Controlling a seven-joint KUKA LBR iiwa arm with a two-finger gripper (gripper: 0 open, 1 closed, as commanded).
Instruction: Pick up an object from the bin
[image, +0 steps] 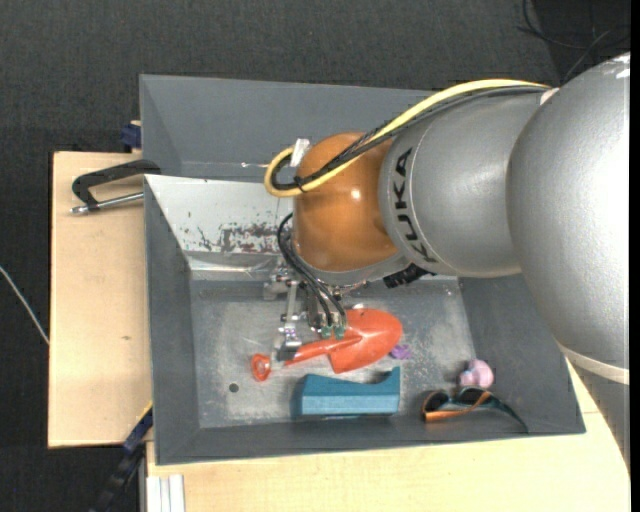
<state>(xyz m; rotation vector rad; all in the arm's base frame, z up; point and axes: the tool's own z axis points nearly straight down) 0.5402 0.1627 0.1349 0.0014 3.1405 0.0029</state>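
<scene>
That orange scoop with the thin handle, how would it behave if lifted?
The orange scoop looks like moulded plastic, so probably stiff and light. Its bowl is bulkier than the thin handle, so gripped there it may tilt bowl-down. Its smooth surface might slip.

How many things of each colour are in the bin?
Orange scoop: 1
Blue block: 1
Pink ball: 1
Purple bit: 1
Dark glasses: 1
Total: 5
</scene>
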